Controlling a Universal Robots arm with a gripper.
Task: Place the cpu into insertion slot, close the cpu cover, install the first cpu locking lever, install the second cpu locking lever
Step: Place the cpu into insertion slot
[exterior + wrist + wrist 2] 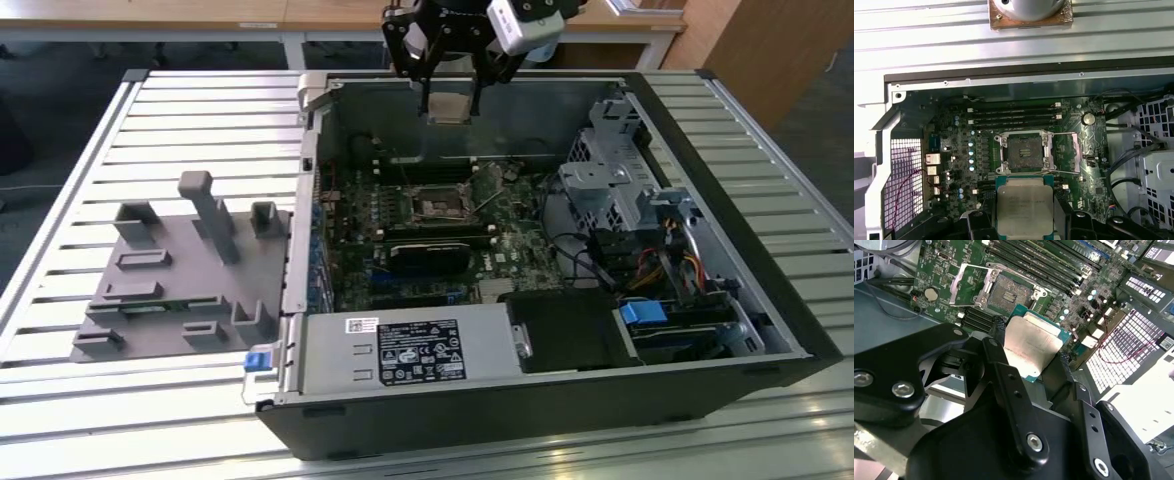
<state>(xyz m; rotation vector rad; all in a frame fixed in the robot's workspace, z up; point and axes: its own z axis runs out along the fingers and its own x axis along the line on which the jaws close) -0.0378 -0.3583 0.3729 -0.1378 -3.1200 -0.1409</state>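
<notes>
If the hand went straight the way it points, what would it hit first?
Probably the motherboard, at or just beside the open socket, with the held cpu touching first; depth is unclear.

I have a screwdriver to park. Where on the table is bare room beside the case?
Bare slatted table lies behind the grey fixture and in front of it, at the exterior view's left of the computer case. Inside the case it is crowded: motherboard, cables, and the claw holding the cpu.
</notes>
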